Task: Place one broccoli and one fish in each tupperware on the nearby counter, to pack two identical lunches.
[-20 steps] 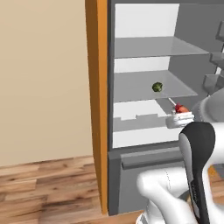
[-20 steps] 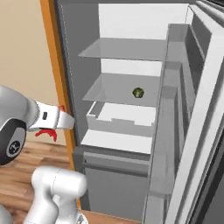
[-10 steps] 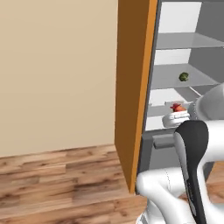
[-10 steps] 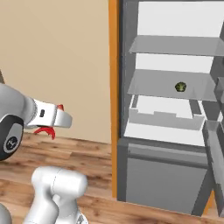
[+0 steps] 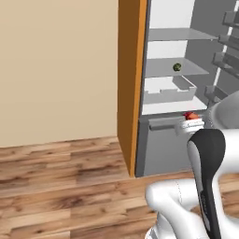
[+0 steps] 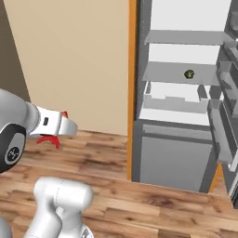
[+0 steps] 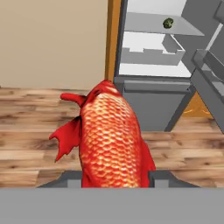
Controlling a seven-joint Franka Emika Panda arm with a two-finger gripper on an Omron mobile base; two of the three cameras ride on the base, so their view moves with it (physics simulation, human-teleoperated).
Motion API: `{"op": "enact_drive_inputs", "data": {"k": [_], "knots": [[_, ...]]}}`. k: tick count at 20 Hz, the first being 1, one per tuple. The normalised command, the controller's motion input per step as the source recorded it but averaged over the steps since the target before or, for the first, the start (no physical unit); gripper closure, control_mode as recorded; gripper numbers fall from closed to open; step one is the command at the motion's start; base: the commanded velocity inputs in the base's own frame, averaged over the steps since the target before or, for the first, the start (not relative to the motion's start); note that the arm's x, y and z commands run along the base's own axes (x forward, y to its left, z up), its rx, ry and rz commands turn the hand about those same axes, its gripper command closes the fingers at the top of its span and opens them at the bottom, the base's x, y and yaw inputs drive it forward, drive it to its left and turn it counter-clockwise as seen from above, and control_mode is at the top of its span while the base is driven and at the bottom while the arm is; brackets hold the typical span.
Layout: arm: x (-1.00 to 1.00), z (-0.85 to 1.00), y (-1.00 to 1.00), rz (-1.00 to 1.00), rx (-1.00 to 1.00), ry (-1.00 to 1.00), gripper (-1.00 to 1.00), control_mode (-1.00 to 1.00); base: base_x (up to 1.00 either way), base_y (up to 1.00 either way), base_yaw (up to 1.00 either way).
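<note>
A red scaly fish (image 7: 111,140) stands upright between my fingertips, and my gripper (image 7: 115,178) is shut on it. The fish's red fins (image 6: 48,140) stick out around the white hand (image 6: 55,125) over the wooden floor. From the left base view, the fish (image 5: 190,115) and gripper (image 5: 189,123) sit in front of the fridge's lower drawer. A small green broccoli (image 5: 177,67) lies on a middle fridge shelf, also seen as a broccoli (image 6: 189,74) and a broccoli (image 7: 168,22), well away from the hand. The tupperware and the counter are out of view.
The open grey fridge (image 6: 179,153) has several shelves and a shut lower drawer. Its door with side bins (image 6: 223,135) swings out at the right. An orange cabinet panel (image 5: 130,84) edges the fridge. A beige wall (image 5: 56,70) and wooden floor (image 5: 60,186) lie to the left.
The whole picture has shifted: the base has driven back and turned, so the fridge now sits farther off and to the right. The fish stays in my gripper.
</note>
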Motion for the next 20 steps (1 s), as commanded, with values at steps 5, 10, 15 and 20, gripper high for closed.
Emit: {"op": "enact_drive_inputs", "data": {"k": [5, 10, 15, 20], "knots": [[0.00, 0.00, 0.00, 0.00, 0.00, 0.00, 1.00, 1.00, -1.00, 0.06, 0.00], [0.00, 0.00, 0.00, 0.00, 0.00, 0.00, 1.00, 1.00, -1.00, 0.15, 0.00], [0.00, 0.00, 0.00, 0.00, 0.00, 0.00, 1.00, 1.00, -1.00, 0.04, 0.00], [0.00, 0.00, 0.00, 0.00, 0.00, 0.00, 1.00, 1.00, -1.00, 0.00, 0.00]]}}
